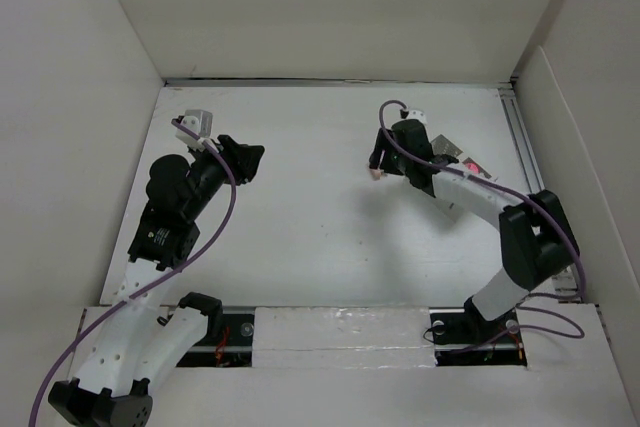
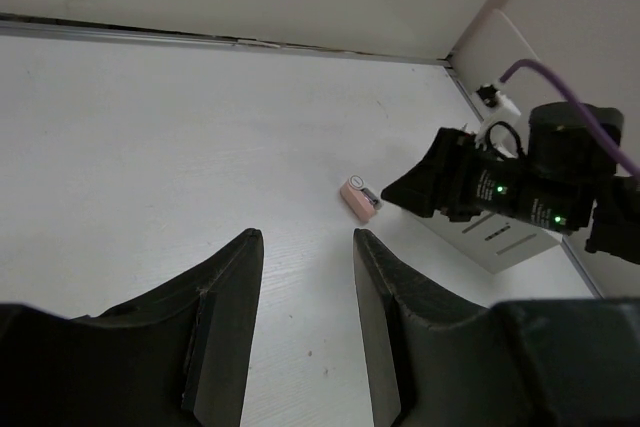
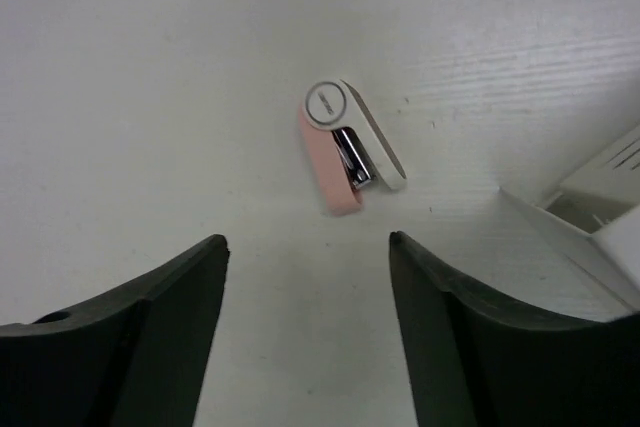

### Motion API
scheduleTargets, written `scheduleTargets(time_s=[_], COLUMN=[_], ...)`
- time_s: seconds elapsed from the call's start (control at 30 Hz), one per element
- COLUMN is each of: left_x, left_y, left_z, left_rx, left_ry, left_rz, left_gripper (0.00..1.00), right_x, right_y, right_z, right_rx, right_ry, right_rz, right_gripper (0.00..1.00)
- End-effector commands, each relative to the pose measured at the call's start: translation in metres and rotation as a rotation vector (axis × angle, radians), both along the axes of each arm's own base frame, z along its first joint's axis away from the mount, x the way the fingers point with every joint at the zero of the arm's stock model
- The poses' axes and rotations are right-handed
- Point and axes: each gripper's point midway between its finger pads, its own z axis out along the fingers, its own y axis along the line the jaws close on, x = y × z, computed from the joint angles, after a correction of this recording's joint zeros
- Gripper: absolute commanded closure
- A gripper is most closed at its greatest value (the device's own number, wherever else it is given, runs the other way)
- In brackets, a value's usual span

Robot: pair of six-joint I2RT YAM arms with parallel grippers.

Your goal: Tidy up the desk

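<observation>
Bolted side by side at the near edge, reaching inward. At left, angled up toward the far-left corner with the left gripper [image 1: 243, 158] narrowly parted, holding nothing. At right, folded in from the right edge with the right gripper [image 1: 377, 163] spread wide, pointing down.

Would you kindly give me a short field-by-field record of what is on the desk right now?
stapler: pink and white, lying on the desk, apart from the box
box: white, slotted, at the desk's right side
left claw: open, holding nothing
right claw: open, poised over the stapler, not touching it
</observation>
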Motion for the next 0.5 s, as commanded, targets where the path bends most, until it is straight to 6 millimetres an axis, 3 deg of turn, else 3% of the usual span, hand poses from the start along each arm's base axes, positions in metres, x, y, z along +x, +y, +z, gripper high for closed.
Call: scheduleTargets(time_s=[0.0, 0.07, 0.3, 0.43, 0.47], left_x=[-0.003, -0.003, -0.003, -0.002, -0.002], left_y=[0.000, 0.001, 0.002, 0.001, 0.002], left_z=[0.018, 0.019, 0.020, 0.018, 0.019], left_rx=[-0.008, -0.010, -0.008, -0.005, -0.005], left_ry=[-0.061, -0.062, -0.066, -0.061, -0.062], left_rz=[-0.007, -0.004, 0.001, 0.001, 0.004], left_gripper=[0.63, 0.63, 0.63, 0.63, 0.63], right_x=[0.024, 0.031, 0.057, 0.065, 0.065], right_y=[0.003, -0.002, -0.004, -0.005, -0.004], right_z=[-0.006, -0.005, -0.057, -0.073, -0.076], right_rx=[-0.040, -0.046, -0.115, -0.147, -0.149], right_ry=[-0.006, -0.004, 0.091, 0.113, 0.122], right_rz=[-0.021, -0.039, -0.056, -0.067, -0.065], right_gripper=[0.24, 0.22, 0.19, 0.20, 0.30])
